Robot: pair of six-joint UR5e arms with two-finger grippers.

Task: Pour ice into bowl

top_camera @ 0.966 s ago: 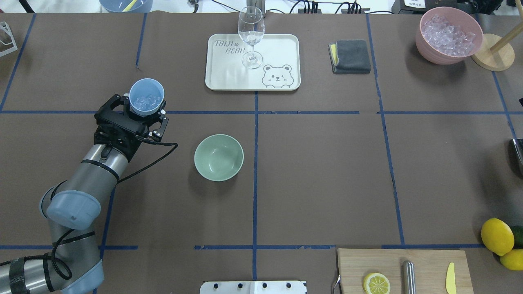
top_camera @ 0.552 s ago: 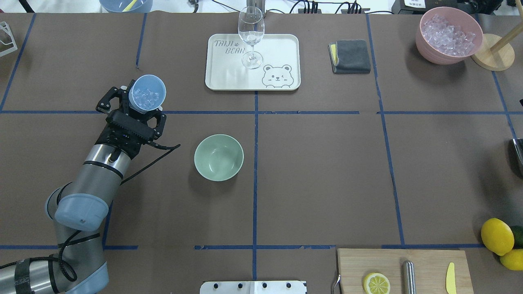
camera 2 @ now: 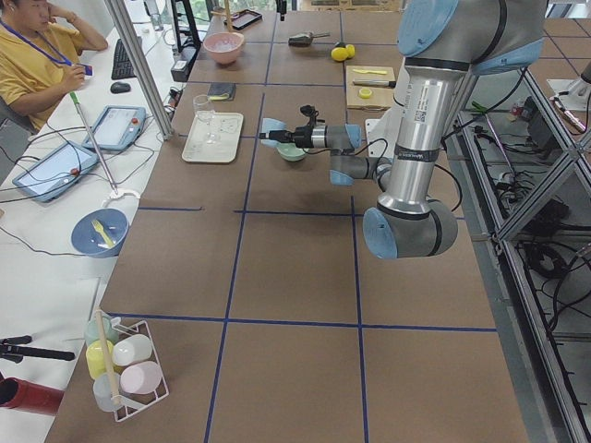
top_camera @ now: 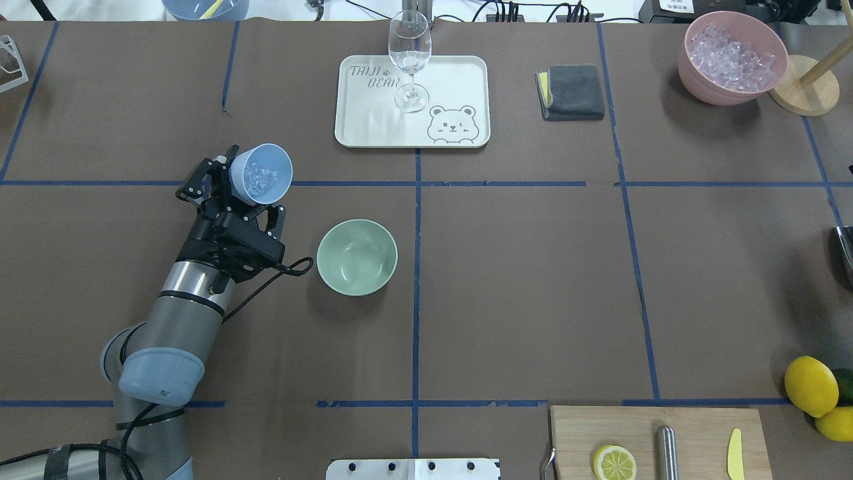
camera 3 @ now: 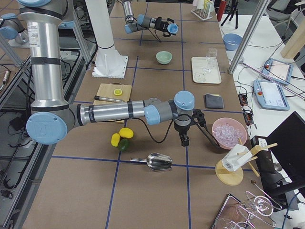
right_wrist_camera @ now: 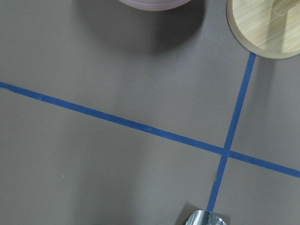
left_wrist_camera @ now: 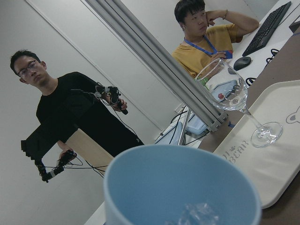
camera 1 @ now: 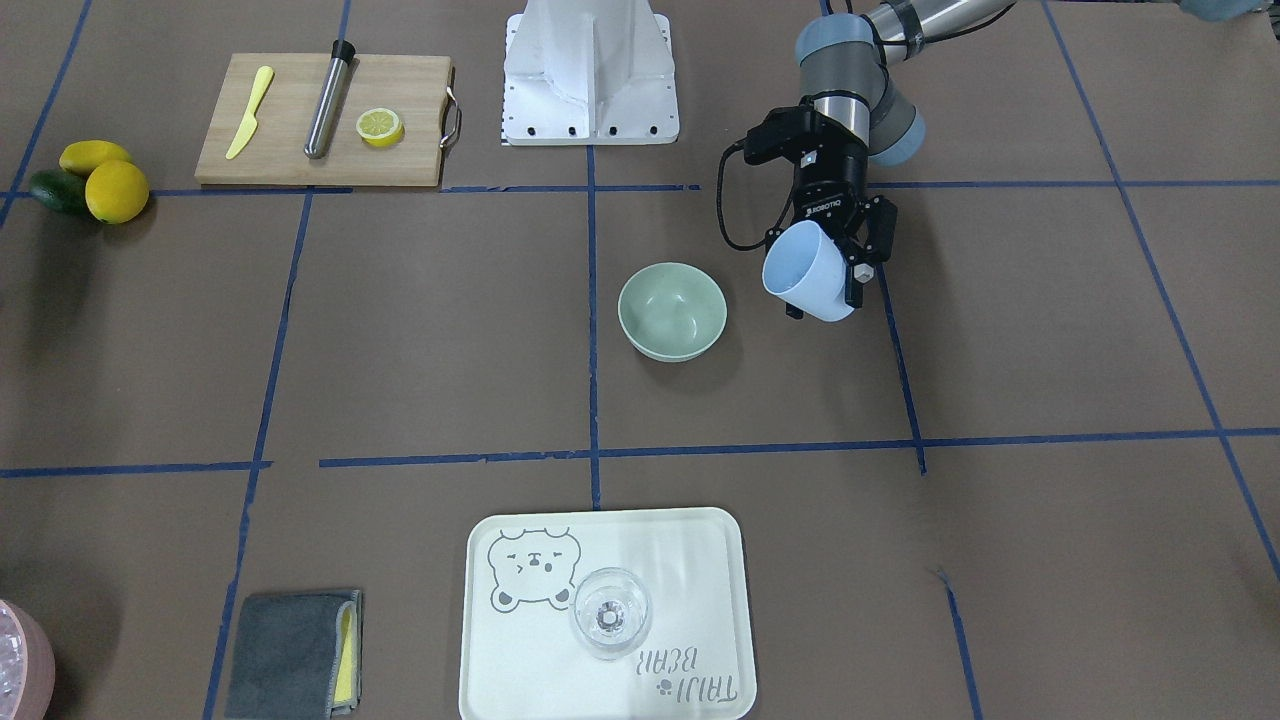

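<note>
Ice cubes, small, clear and glassy, are lying inside a light blue plastic cup. We are seeing the left claw gripping that cup around its wall, with one black finger pressing on each side. The cup is tilting, with its mouth leaning toward the round pale sage-green bowl. The cubes are therefore sitting between the claw's fingers, held off the brown paper-covered worktop. From the left wrist camera we are looking over the cup's rim and catching a few cubes low inside it.

The bowl is standing upright near the cup, on its right in the overhead view. It is apart from the cup and not beneath the cup's mouth.

The right claw is hanging over the worktop's far end, well away from the bowl. It is hovering between a round pink bowl heaped with more ice and a shiny metal scoop. It is wide open.
</note>
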